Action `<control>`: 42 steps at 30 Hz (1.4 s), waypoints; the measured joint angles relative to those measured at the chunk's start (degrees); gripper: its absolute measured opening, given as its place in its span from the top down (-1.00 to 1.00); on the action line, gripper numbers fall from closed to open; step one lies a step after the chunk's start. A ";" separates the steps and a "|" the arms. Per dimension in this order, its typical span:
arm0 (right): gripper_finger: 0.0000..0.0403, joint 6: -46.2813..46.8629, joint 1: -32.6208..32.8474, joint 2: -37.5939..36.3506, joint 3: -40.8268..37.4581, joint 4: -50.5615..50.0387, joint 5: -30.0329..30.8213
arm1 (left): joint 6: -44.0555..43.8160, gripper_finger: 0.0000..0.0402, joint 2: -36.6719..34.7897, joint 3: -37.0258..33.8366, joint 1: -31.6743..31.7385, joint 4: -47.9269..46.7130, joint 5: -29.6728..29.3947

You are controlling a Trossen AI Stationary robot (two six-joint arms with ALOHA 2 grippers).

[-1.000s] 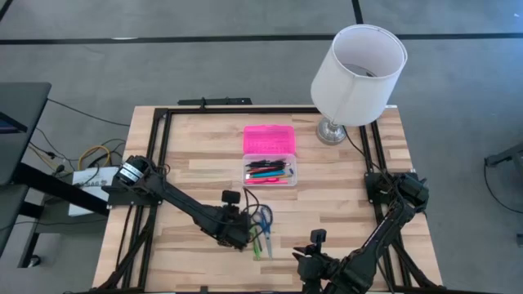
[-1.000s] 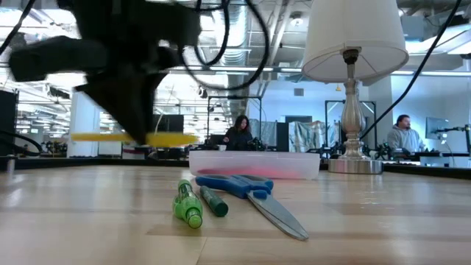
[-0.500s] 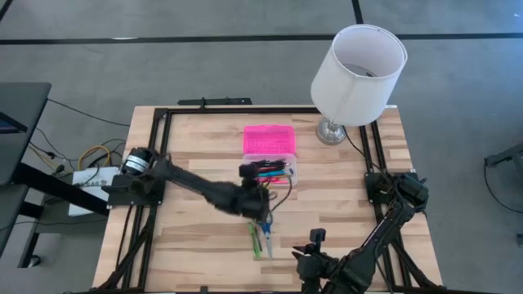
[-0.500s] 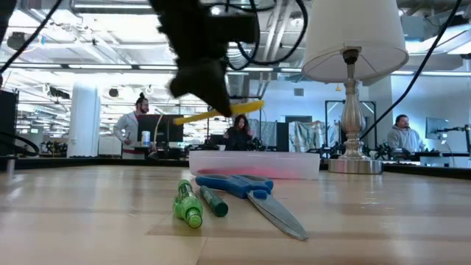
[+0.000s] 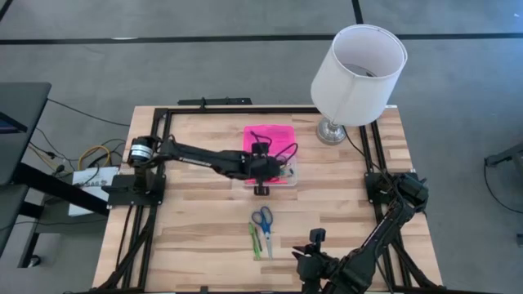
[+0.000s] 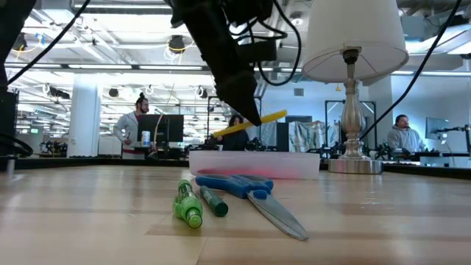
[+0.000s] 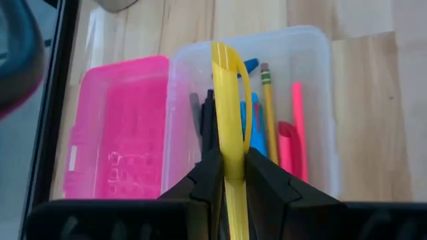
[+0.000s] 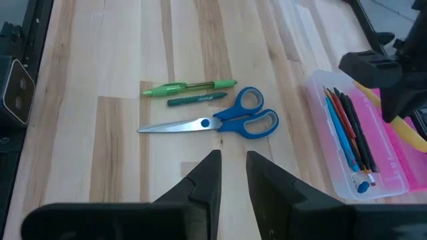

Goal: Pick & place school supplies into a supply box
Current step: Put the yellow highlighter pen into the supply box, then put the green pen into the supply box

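My left gripper (image 5: pixel 261 181) is shut on a yellow pen (image 6: pixel 250 124) and holds it above the supply box. The box's clear base (image 7: pixel 313 80) has several pens and pencils lying in it, and its pink lid (image 5: pixel 268 138) lies open on the far side. Blue-handled scissors (image 5: pixel 262 219), a green pen (image 8: pixel 190 87) and a dark green marker (image 8: pixel 197 99) lie flat on the table nearer the front. My right gripper (image 8: pixel 232 170) waits near the front edge, open, with nothing between its fingers. My left gripper pinches the yellow pen's sides (image 7: pixel 231 175) between its two fingers, about midway along it. The fingers slant down from above. The pen is lifted clear over the clear base and tilted, one end (image 6: pixel 278 115) higher than the other.
A lamp with a white shade (image 5: pixel 358 72) stands at the far right corner, its metal base (image 5: pixel 331 131) just right of the box. A black frame (image 5: pixel 163 122) runs along the table's edges. People sit at desks in the room behind.
My left gripper has carried the yellow pen from beside the scissors toward the far edge, up and over the supply box, turning as it went. The pen, level a second ago, now tilts. The scissors and green pens have stayed where they were.
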 joint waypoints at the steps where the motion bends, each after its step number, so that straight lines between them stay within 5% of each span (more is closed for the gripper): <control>1: 0.67 -0.06 0.00 0.00 0.00 0.00 0.00 | 0.03 0.74 0.00 0.00 0.48 -0.11 0.33; 18: 0.67 -0.32 0.00 0.00 0.00 0.00 0.04 | 0.29 0.73 -0.04 -4.15 4.45 5.71 2.17; 28: 0.67 -0.30 0.00 0.00 0.00 0.02 0.10 | 0.51 0.48 -0.04 -4.15 4.19 5.46 1.72; 42: 0.67 -1.39 -0.84 -0.09 -3.93 2.80 0.15 | -2.96 0.43 -6.72 -4.15 -1.09 -9.97 3.12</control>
